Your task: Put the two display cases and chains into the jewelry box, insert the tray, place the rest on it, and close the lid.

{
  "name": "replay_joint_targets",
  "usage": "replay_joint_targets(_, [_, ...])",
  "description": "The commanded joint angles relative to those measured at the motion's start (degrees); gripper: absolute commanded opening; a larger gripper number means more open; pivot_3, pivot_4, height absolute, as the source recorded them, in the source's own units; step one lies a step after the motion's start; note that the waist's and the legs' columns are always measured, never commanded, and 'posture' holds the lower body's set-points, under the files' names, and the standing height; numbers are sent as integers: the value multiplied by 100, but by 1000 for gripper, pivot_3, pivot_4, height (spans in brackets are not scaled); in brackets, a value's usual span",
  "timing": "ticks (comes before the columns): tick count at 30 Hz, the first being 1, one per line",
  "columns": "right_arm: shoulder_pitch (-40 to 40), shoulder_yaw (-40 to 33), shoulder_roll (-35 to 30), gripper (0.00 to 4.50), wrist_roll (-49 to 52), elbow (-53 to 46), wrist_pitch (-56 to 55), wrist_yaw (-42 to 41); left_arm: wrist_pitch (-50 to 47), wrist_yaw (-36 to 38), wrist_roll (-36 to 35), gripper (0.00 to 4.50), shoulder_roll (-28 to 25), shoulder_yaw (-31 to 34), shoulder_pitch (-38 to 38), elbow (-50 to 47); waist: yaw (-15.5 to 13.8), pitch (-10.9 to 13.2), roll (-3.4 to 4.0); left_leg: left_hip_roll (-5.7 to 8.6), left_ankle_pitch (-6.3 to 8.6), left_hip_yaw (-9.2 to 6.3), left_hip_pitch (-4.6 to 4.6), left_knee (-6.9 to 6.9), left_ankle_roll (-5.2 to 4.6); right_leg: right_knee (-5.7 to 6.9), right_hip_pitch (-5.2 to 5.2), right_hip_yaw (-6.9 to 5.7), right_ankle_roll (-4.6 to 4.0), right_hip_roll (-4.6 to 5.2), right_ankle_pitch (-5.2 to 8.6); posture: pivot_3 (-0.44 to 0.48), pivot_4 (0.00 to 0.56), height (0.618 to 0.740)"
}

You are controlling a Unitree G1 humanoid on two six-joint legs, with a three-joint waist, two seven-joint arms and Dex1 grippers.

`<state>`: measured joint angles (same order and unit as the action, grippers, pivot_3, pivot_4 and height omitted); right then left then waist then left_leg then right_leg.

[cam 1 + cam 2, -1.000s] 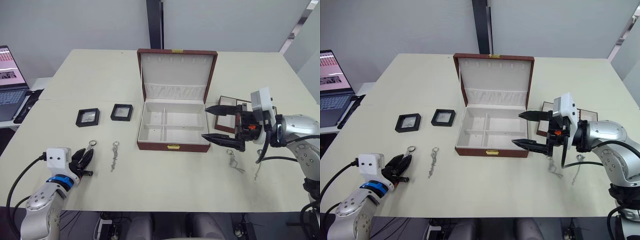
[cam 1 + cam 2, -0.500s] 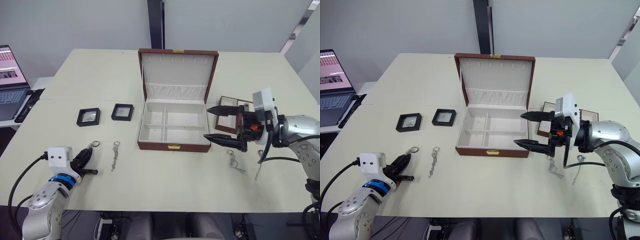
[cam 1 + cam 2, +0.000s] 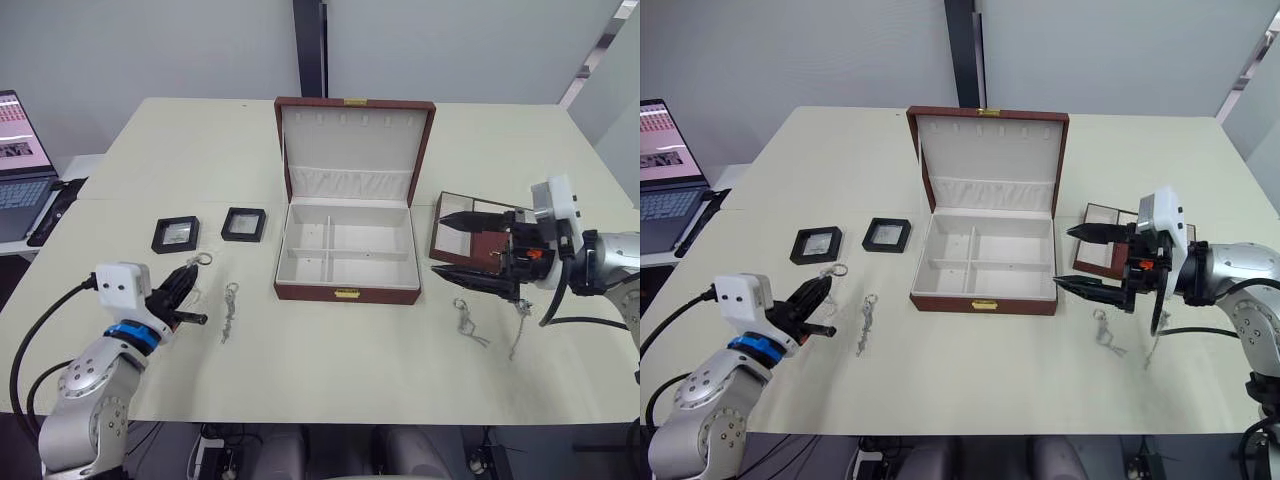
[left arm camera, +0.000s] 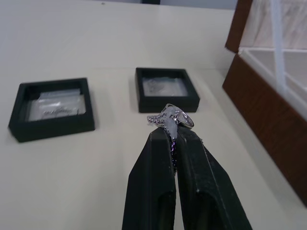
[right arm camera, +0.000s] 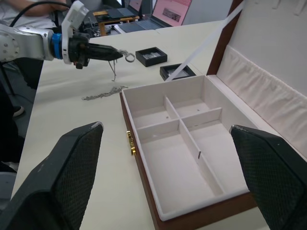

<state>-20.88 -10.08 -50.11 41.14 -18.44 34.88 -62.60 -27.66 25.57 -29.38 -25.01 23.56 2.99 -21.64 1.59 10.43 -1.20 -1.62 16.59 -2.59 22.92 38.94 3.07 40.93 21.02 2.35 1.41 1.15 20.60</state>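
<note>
My left gripper (image 3: 192, 276) is shut on one of the chains (image 4: 171, 117), held just above the table with its ring (image 3: 203, 258) sticking out past the fingertips. A second chain (image 3: 230, 310) lies on the table beside it. The two display cases (image 3: 175, 234) (image 3: 243, 224) sit beyond, left of the jewelry box (image 3: 348, 272), whose lid (image 3: 354, 150) stands open. My right gripper (image 3: 437, 243) hovers open to the right of the box, in front of the tray (image 3: 470, 212). Two more chains (image 3: 468, 322) (image 3: 518, 328) lie near it.
A laptop (image 3: 20, 160) stands on a side table at the far left. The box's cream compartments (image 5: 177, 143) hold nothing. Bare tabletop (image 3: 340, 350) stretches in front of the box.
My left gripper has risen off the table with the chain and shifted slightly toward the box. My right gripper has drawn back to the right, away from the box front.
</note>
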Motion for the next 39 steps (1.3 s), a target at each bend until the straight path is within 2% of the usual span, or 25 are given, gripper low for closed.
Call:
replay_joint_targets(1, [13, -204, -62, 4500, -58, -4, -157, 15, -235, -31, -235, 28, -131, -222, -329, -490, 0, 0, 0, 0, 0, 1, 0, 0, 0, 0, 0, 1, 0, 0, 0, 0, 150, 740])
replay_joint_targets(11, [271, -388, 87, 4500, -43, -149, -169, 378, -623, -224, -370, 28, 162, -1133, -1717, -558, -7, 1, -2, 1, -1, 2, 1, 0, 1, -2, -2, 1, 0, -4, 0, 0, 150, 740])
replay_joint_targets(19, [463, -524, 219, 4500, -8, -370, -155, 710, -634, -169, -317, 28, 266, -1472, -2655, 19, -2, 2, -3, 1, -2, 2, 0, 1, 3, -1, -2, 1, 0, -8, 0, 0, 150, 740])
replay_joint_targets(25, [595, -608, 188, 4500, 18, -470, -121, 814, -450, -228, 3, 28, 424, -1806, -2844, 461, -8, 2, -4, 4, -3, 3, 2, 1, 5, -6, -4, 1, 0, -9, 0, 0, 150, 740])
replay_joint_targets(32, [730, -691, 86, 4500, 0, -514, -65, 820, -147, -642, 619, 28, 985, -2264, -2762, 900, -12, 3, -5, 6, -3, 3, 1, 2, 4, -7, -8, 2, 0, -9, 0, 0, 150, 740])
replay_joint_targets(39, [748, -704, -7, 4500, 17, -536, -13, 815, 58, -1064, 1013, 28, 1294, -2231, -2689, 1115, -10, 3, -5, 5, -2, 3, 0, 2, 4, -6, -8, 3, 0, -9, 0, 0, 150, 740])
